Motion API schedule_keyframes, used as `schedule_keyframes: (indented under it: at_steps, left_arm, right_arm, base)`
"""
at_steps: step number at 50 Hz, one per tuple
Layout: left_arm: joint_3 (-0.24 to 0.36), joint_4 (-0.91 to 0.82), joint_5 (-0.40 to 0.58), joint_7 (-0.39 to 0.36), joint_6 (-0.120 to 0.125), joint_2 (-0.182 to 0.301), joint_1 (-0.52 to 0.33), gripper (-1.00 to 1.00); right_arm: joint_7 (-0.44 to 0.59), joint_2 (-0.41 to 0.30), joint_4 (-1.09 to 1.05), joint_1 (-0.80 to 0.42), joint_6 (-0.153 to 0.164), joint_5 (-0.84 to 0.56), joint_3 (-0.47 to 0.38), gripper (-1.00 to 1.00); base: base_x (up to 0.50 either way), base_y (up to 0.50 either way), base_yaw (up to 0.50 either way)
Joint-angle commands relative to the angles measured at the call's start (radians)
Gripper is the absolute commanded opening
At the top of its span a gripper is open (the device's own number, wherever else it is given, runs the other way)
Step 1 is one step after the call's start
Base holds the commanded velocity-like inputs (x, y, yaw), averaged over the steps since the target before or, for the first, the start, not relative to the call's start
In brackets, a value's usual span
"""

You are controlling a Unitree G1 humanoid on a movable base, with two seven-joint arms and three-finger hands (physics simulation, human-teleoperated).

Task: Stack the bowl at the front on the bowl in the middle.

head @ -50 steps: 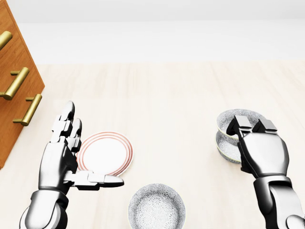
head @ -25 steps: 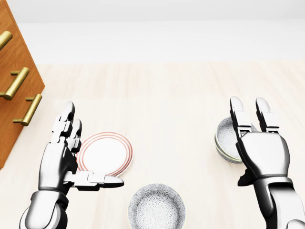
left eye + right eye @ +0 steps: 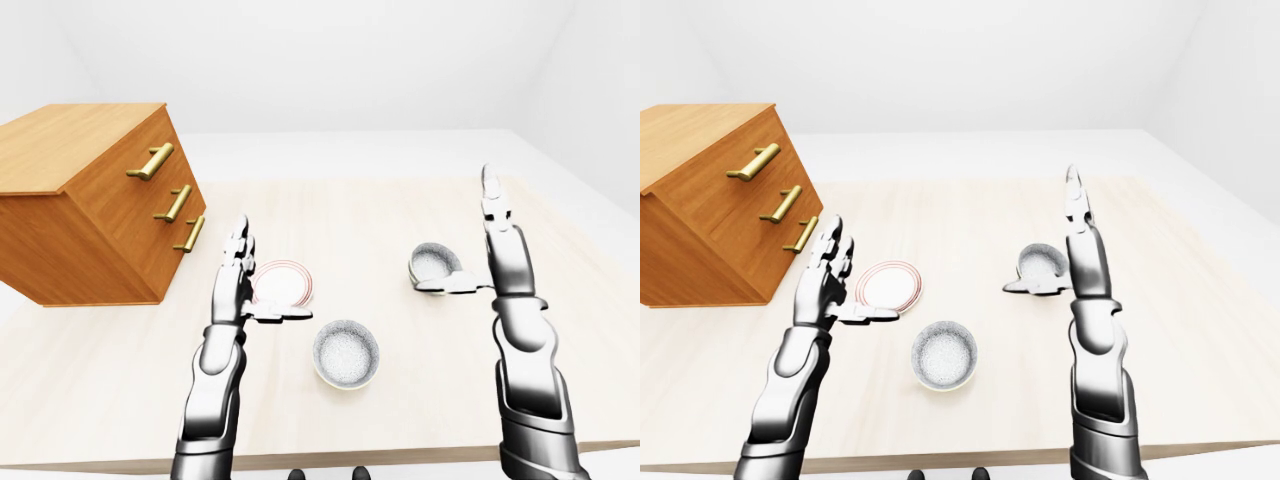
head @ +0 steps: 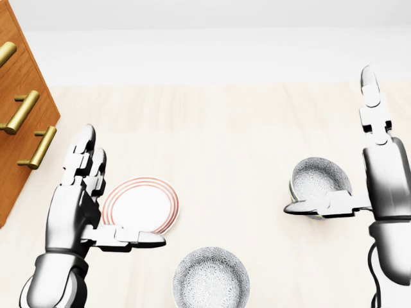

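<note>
Stacked grey patterned bowls (image 4: 316,181) rest on the pale wooden table (image 4: 225,128), just left of the right hand (image 4: 379,173).
Right hand open, fingers straight, thumb across the stack's rim. Left hand (image 4: 80,205) open. One more grey patterned bowl (image 4: 211,280); one red-ringed white plate (image 4: 138,205).

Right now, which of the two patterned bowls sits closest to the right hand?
The bowl at the head view's right, just beside the open right hand, whose thumb crosses its rim. The other bowl sits at bottom centre, between the hands.
</note>
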Motion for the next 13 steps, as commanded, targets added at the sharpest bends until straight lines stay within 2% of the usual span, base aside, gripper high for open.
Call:
schedule_keyframes:
  at_steps: [1,11,13]
  left_arm:
    - [-0.003,-0.052,0.010,0.000,0.000,0.000,-0.008,1.00]
    - [-0.002,-0.067,0.015,0.000,0.000,0.000,-0.008,1.00]
    - [-0.002,-0.068,0.016,0.001,0.000,0.000,-0.008,1.00]
  right_arm:
    - [-0.017,0.055,-0.120,0.013,0.060,0.301,0.029,1.00]
    - [-0.033,0.065,-0.152,0.049,0.060,0.375,0.027,1.00]
    - [-0.032,0.067,-0.138,0.068,0.049,0.387,0.016,1.00]
  base:
    - [0.00,0.00,0.00]
    - [0.00,0.00,0.00]
    - [0.00,0.00,0.00]
